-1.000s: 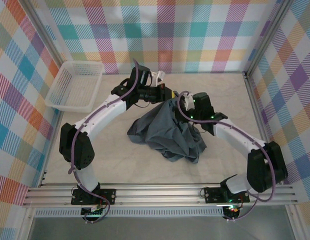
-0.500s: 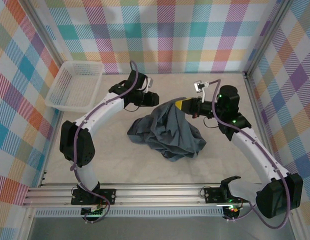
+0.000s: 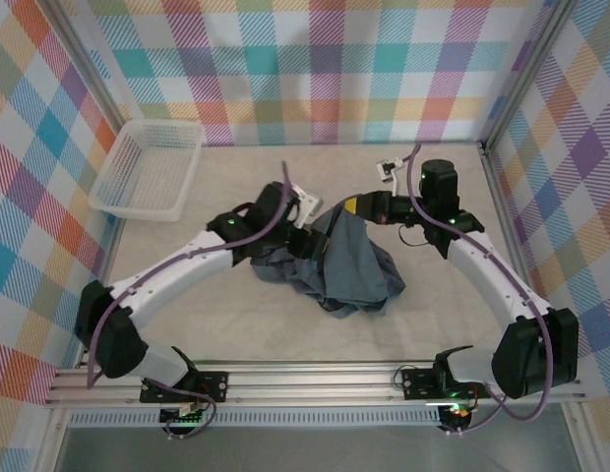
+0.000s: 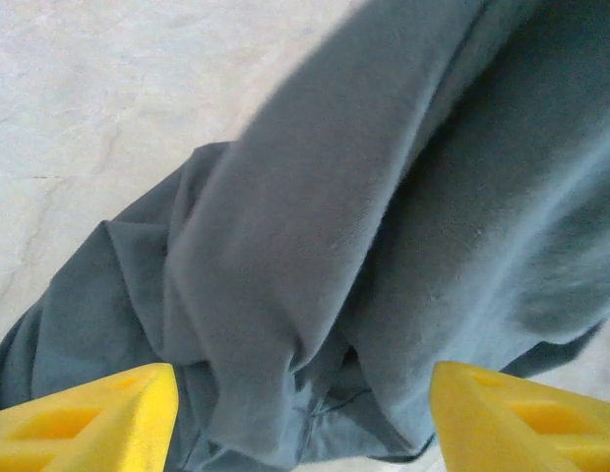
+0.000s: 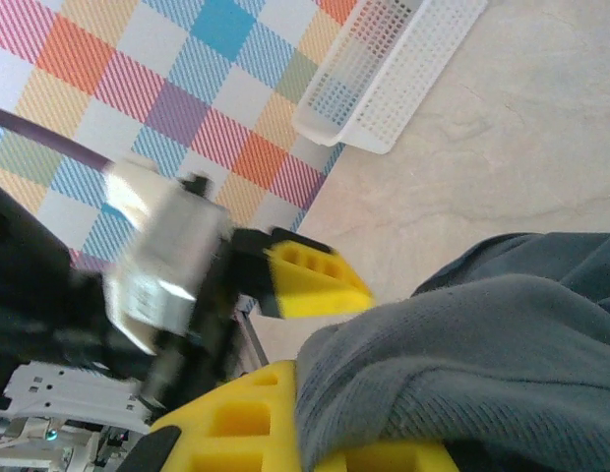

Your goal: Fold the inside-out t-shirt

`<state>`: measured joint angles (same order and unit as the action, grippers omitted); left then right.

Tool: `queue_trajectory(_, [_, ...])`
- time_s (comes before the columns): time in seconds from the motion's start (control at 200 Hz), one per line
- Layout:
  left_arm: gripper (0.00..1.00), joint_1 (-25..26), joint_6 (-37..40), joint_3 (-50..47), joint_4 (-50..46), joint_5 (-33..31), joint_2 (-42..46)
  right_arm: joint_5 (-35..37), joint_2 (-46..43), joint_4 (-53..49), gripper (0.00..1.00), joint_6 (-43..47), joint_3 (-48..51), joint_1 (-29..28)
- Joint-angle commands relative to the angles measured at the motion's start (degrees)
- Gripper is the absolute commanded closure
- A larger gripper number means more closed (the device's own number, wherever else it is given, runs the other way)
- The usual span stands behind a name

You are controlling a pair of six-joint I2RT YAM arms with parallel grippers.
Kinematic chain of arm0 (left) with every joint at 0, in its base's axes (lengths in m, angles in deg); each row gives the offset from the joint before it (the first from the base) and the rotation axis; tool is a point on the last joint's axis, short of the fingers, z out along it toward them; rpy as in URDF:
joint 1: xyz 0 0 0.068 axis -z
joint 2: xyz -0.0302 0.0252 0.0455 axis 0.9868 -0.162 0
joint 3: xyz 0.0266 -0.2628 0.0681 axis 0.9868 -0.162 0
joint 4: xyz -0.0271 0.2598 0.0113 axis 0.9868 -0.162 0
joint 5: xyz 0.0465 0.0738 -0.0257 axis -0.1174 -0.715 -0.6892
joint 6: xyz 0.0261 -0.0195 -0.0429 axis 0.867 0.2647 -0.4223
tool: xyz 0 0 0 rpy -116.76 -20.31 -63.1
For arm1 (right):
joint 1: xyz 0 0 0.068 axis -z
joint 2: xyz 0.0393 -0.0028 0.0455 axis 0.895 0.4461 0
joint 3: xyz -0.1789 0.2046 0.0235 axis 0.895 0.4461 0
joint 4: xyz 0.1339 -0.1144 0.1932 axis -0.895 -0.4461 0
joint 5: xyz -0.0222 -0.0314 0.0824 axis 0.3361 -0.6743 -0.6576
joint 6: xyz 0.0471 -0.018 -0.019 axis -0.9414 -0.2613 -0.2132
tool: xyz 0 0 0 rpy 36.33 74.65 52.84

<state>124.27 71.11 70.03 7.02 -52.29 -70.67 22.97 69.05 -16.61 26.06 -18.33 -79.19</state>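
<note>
The t-shirt [image 3: 336,267] is one piece of dark slate-grey cloth, thin and soft, lying in a crumpled heap near the middle of the table [image 3: 216,324]. It is not laid flat. Deep folds run across it, and its edges are tucked under and over one another. From the heap a strip of cloth rises toward the far right, pulled into a narrow ridge. In the left wrist view the cloth looks faintly fuzzy, with a thick rolled fold running down the middle and flatter layers spread out to the left on the pale, marbled table top. No seam or tag can be made out for sure.

The right gripper [image 5: 297,356] is clenched on the raised strip. Its yellow fingers [image 5: 248,425] press a bunched edge of the t-shirt between them and hold it above the table. The left gripper [image 4: 305,411] is released. Its two yellow fingertips stand wide apart over the left side of the heap, with the cloth below and between them but not pinched.

There are two arms, one reaching in from each side, and they meet over the t-shirt. One white mesh basket [image 3: 162,122] stands at the far left corner of the table, well apart from the cloth. Checked walls of many colours close in the table on three sides.
</note>
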Motion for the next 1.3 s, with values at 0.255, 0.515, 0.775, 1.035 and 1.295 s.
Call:
queue_trajectory(0.255, [0.41,-0.1,2.2,10.0,7.1,-8.7,-14.7,-3.6,-4.0,-4.1,1.0,2.0,-2.3,-0.8])
queue_trajectory(0.515, [1.0,-9.1,-24.1,7.9,16.9,36.0,-6.5,21.0,6.1,-21.1,1.0,10.4,-0.7,8.5])
queue_trajectory(0.775, [1.0,-9.8,-29.1,10.0,6.8,39.2,-4.4,9.7,19.4,-25.8,0.66,12.0,-8.5,8.6])
queue_trajectory(1.035, [1.0,-11.4,-32.6,11.5,6.7,37.8,-9.0,25.8,-7.1,-23.3,0.54,0.9,2.9,6.4])
queue_trajectory(1.295, [1.0,-11.4,-31.6,14.5,5.0,38.5,-10.4,27.9,-7.9,-11.4,0.34,-5.3,9.9,-7.1])
